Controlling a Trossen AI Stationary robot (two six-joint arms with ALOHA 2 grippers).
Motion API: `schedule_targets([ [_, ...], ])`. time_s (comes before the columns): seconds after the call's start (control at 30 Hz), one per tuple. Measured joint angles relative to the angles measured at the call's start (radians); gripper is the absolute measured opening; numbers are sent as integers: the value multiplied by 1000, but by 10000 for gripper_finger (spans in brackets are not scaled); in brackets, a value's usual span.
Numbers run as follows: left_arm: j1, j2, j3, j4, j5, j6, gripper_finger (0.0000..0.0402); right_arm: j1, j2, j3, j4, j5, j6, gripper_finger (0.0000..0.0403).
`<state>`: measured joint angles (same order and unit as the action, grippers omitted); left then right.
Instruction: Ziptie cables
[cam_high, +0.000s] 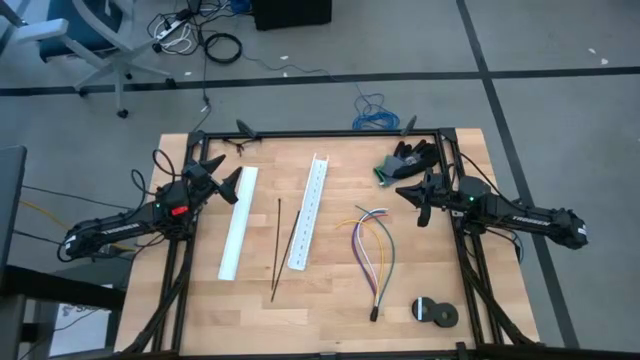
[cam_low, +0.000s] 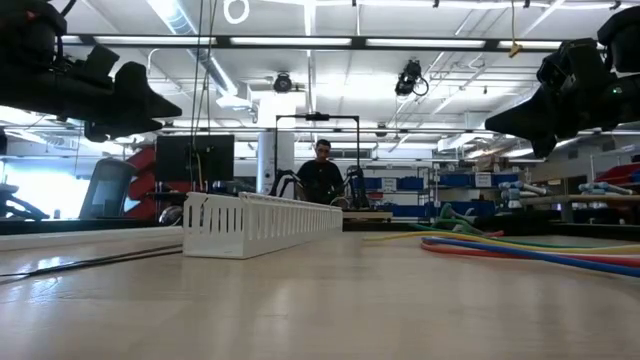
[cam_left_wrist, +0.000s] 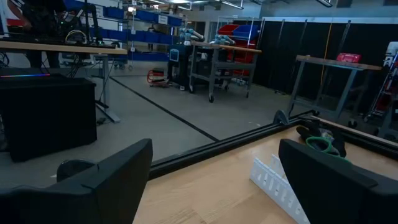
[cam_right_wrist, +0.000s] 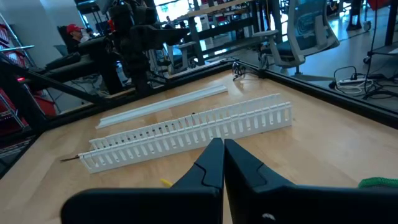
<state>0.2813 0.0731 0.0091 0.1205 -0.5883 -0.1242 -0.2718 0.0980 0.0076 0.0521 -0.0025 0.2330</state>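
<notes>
Nothing gripped yet: left tool (cam_high: 222, 180) gapes empty, right tool (cam_high: 408, 190) closed empty; next, reach the zipties (cam_high: 277, 250).

Matt wooden table (cam_high: 330, 300), white plastic channel (cam_high: 307, 212)

We note loose yellow, purple and blue thin cables (cam_high: 371, 250) splayed flat on the table, thin black zipties (cam_high: 279, 248) lying straight nearby.
</notes>
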Motion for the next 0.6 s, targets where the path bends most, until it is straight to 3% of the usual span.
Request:
schedule_targets([
  [0.4, 0, 0, 0, 0, 0, 0, 363, 37, 26, 1, 31, 1, 87, 1],
  [0.6, 0, 0, 0, 0, 0, 0, 363, 156, 216, 55, 81, 157, 49, 0],
])
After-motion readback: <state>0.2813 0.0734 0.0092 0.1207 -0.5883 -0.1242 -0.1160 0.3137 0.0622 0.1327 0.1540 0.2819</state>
